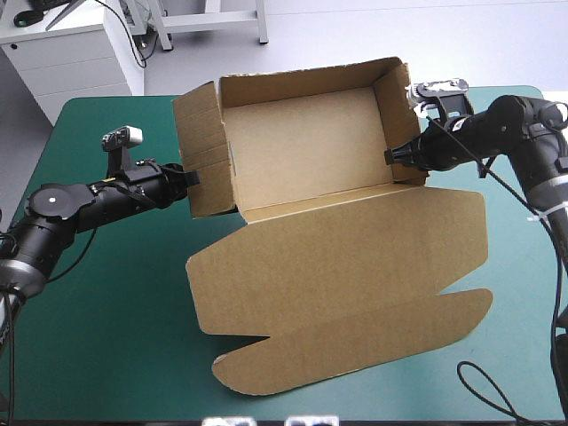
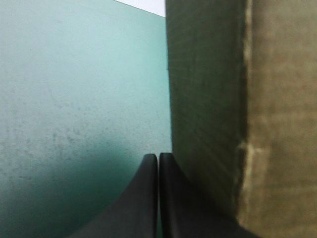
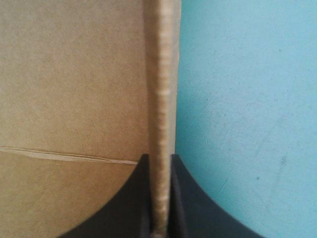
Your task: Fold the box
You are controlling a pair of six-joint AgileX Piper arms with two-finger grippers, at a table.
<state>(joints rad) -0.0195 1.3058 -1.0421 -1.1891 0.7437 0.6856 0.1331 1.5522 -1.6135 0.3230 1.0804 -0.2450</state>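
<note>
Sitting near the middle of the teal-green worktop, your box is an open brown tray at the far side, with its lid lying flat toward the near edge and the rounded tuck flap closest to the robot. Your right gripper is clamped on the top edge of the right wall. In its wrist view the board's edge runs straight down between the two black fingers, which stand all but together. There you see only the box's floor, one crease and bare cover beyond; the rest of the box is cut off. Your left gripper sits at the outer side of the left wall, which leans outward. Its fingers meet in a point with nothing between them, and the wall rises just beside them. Whether they actually touch it is hard to make out. From that wrist view the tray's inside is hidden behind the wall.
</note>
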